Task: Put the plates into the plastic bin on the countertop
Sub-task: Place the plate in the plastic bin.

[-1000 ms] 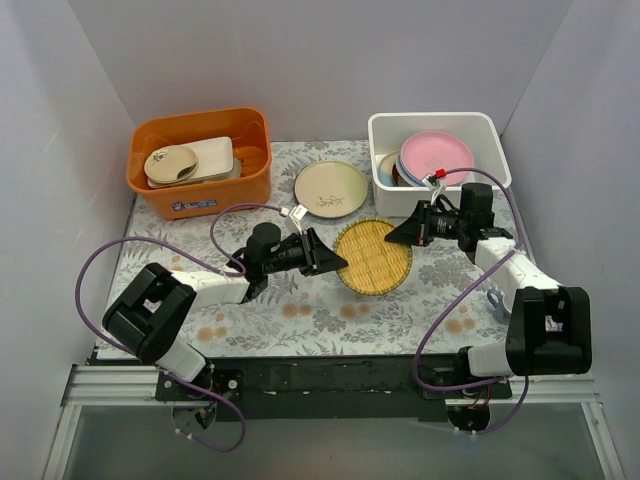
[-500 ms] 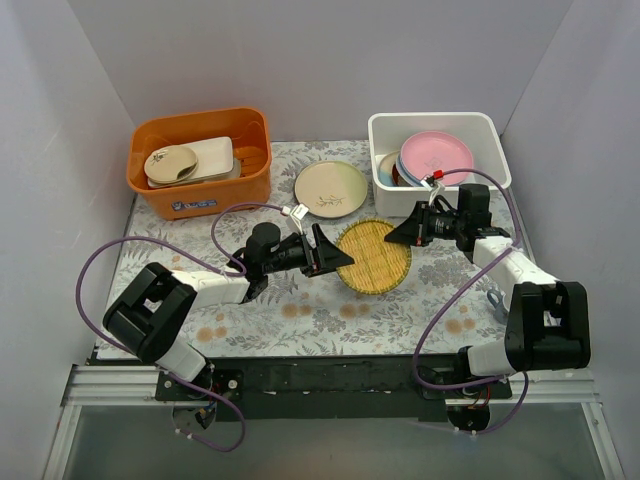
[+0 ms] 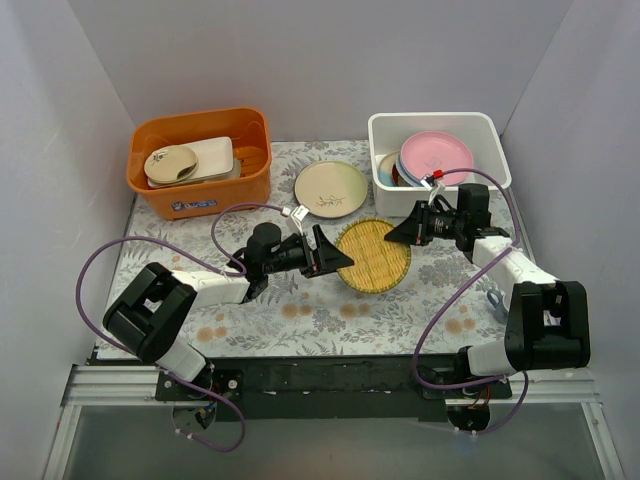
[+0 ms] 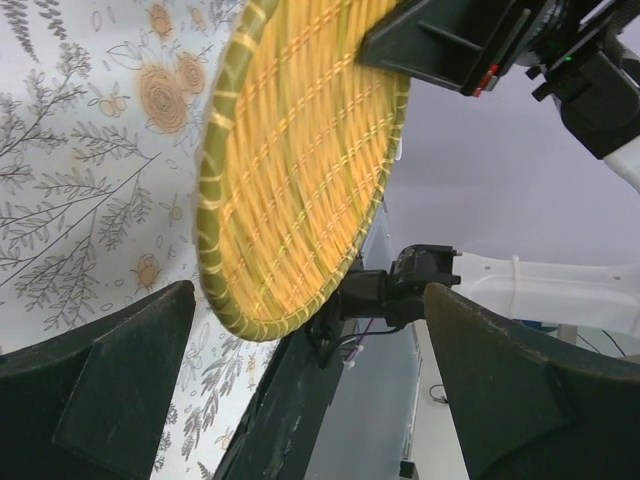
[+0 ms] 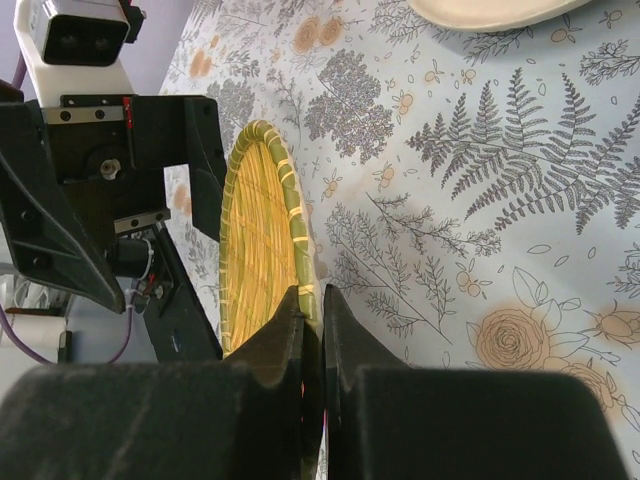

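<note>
Worktop with fern-and-flower print, carrying two tubs and flanked by two arms. The yellow plate is near the middle, just in front of the white bin, and is tilted rather than flat. The right claw is pinched narrow on the plate's right rim. In the right wrist view its fingers close on the rim edge-on, so most of the plate's face is foreshortened. The left claw stands wide at the plate's left rim. In the left wrist view its two fingers flank the rim with a gap on each side and touch nothing. Whether the plate's lower rim rests on the worktop cannot be told.

Inside the white bin a pink plate lies uppermost. The plates beneath it show only as thin blue and dark slivers at its left edge, and their number is unclear. A cream plate with a leaf sprig lies flat on the worktop between the two tubs, just left of the bin and apart from the yellow plate. The right wrist view cuts it off at the top edge. The orange tub at the far left holds cream dishes, overlapping and partly hidden by the tub wall.
</note>
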Controlling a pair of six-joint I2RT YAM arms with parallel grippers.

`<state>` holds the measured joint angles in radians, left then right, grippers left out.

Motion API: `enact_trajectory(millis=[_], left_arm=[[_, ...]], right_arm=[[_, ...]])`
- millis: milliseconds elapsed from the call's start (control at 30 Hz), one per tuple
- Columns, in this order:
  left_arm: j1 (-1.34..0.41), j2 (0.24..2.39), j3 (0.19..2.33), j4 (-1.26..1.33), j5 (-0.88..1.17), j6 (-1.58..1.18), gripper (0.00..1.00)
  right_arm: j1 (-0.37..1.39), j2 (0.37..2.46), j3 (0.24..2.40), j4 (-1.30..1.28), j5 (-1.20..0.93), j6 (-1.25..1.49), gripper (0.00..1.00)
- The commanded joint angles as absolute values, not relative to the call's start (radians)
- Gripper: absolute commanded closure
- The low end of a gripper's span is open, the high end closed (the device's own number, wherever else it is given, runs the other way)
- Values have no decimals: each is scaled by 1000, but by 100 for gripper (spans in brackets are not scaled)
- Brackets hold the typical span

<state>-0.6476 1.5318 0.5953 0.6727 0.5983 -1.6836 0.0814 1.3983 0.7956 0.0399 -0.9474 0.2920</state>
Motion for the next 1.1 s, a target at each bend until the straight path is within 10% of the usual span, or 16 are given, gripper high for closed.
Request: enact_trajectory(millis=[0, 1067], left_arm=[[-647, 1499, 618, 573, 558, -1612, 2], [-647, 1430, 627, 268, 387, -1433, 2]], right_arm=[[89, 1387, 830, 113, -963, 324, 99], [46, 1624, 1227, 181, -913, 483, 99]])
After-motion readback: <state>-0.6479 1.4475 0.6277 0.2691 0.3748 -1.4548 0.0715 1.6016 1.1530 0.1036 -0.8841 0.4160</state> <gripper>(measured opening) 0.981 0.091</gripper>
